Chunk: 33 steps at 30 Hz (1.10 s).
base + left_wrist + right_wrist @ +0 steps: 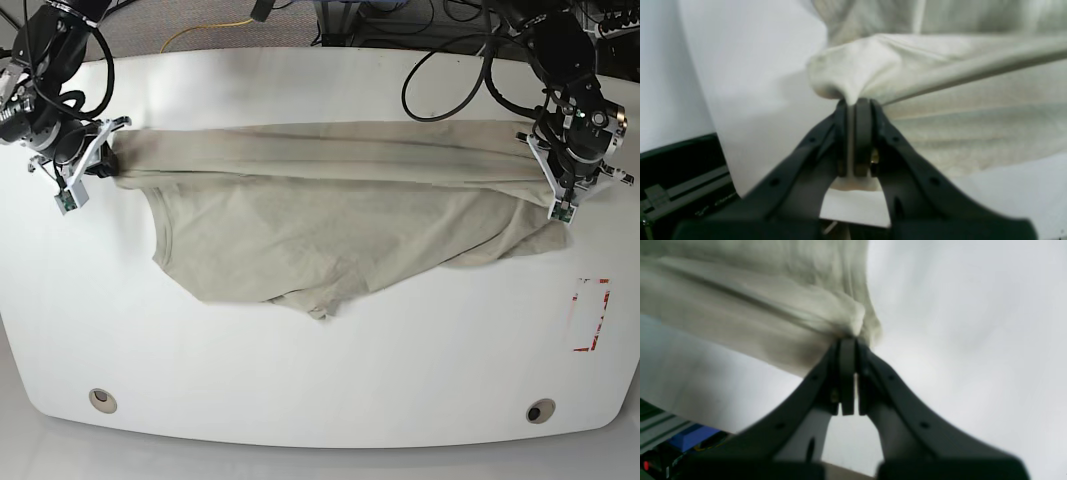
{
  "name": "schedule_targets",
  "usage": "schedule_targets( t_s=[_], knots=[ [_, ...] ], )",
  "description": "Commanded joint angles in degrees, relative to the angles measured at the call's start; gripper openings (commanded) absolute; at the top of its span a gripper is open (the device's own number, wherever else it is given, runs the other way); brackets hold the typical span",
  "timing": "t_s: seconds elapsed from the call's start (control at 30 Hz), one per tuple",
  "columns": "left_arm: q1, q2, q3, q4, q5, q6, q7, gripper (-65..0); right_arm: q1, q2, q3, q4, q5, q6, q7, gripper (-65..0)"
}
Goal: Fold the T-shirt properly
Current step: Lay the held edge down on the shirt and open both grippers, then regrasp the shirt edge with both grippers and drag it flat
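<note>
Both ends of the T-shirt [320, 215] are clamped, left gripper [540, 152] and right gripper [103, 165], so I see its long axis stretched straight between my arms.

right hand [850, 340] clamped on bunched beige t-shirt [750, 306], cloth stretching left, white table [967, 340] behind
</note>
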Motion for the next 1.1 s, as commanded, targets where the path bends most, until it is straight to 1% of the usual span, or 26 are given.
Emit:
schedule_targets(
  t_s=[0.0,0.07,0.13,0.27,0.33,0.43,0.5,0.57,0.63,0.67,0.73,0.8,0.9,0.97,1.07],
  knots=[
    [-0.39,-0.69,-0.22,-0.64,1.1,0.36,-0.03,-65.0,1.51,1.03,-0.66,-1.47,-0.31,-0.07,0.61,-65.0],
    [-0.13,-1.84,-0.22,-0.99,1.1,0.36,-0.03,-65.0,1.6,1.03,-1.36,-4.11,-0.31,-0.07,0.61,-65.0],
    [0.05,-2.19,-0.22,-1.08,1.01,0.36,-0.03,-65.0,1.6,1.03,-1.36,-6.22,-0.31,-0.07,0.87,-65.0],
    [1.72,-2.45,-0.57,-1.78,0.83,0.36,-1.27,-65.0,1.16,1.03,-1.54,-9.91,-0.31,-0.07,4.21,-65.0],
    [1.89,-2.45,-0.57,-3.01,0.83,0.36,-2.5,-65.0,1.07,1.3,-1.54,-12.2,-0.31,-0.07,5.89,-60.7],
    [1.54,-2.71,-0.57,-5.56,0.83,0.36,-2.76,-65.0,1.51,1.47,-1.54,-15.63,-0.31,-0.07,7.91,-54.2],
    [1.54,-4.3,-0.57,-6.88,0.83,0.36,-2.76,-65.0,1.6,2.09,-1.54,-17.12,-0.39,-0.07,8.43,-52.2],
    [0.75,-5.53,-0.39,-9.25,0.74,0.36,-2.76,-59.7,1.69,3.58,-1.54,-19.06,-0.39,-0.07,8.87,-49.9],
    [-0.74,-5.88,-0.48,-10.83,0.74,0.36,-2.76,-51.5,2.48,4.2,-1.36,-19.76,-0.39,-0.07,8.87,-45.5],
    [-1.18,-6.32,-0.57,-11.45,0.74,0.36,-2.76,-45.8,2.48,4.29,-1.19,-19.67,-0.39,-0.07,8.87,-41.5],
    [-1.54,-7.37,-0.57,-11.71,0.74,0.36,-2.76,-37.9,2.13,4.37,-0.75,-19.23,-0.39,-0.07,8.87,-34.2],
    [-1.8,-7.9,-0.48,-11.71,0.74,0.36,-2.76,-32.4,0.98,4.81,1.54,-16.86,-0.13,-0.07,8.7,-27.4],
    [-3.12,-7.81,-0.22,-10.57,0.74,0.36,-2.76,-31.8,-0.42,4.02,3.82,-12.46,0.05,-0.07,7.73,-23.9],
    [-3.29,-7.81,-0.39,-9.52,0.74,0.36,-2.67,-31.7,-1.39,2.79,5.06,-9.12,0.05,-0.07,5.97,-24.3],
    [-3.65,-7.55,-0.57,-7.93,0.48,0.36,-2.67,-31.5,-2.45,-0.2,7.43,-4.02,0.05,-0.07,3.34,-24.1]
  ],
)
